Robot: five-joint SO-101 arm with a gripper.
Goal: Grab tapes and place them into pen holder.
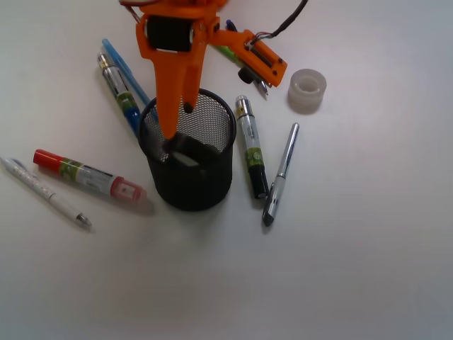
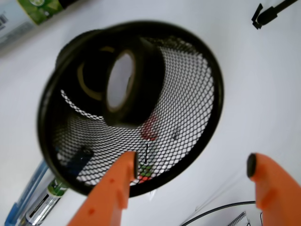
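Inside pen holder [image 2: 207,70]: two dark tapes [image 2: 134,84], leaning on mesh wall. Gripper [image 2: 193,165] above rim, jaws apart, empty. Clear tape [image 1: 307,90] right of holder, well apart; remaining.

Orange tool [image 2: 193,172], black mesh pen holder [image 1: 205,184], dark tape [image 2: 141,84], whitish tape [image 1: 307,90].

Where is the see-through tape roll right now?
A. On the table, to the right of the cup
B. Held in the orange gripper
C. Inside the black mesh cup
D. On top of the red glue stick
A. The clear tape sits on the white table, up and to the right of the cup, apart from it; the gripper is open over the cup and holds nothing.
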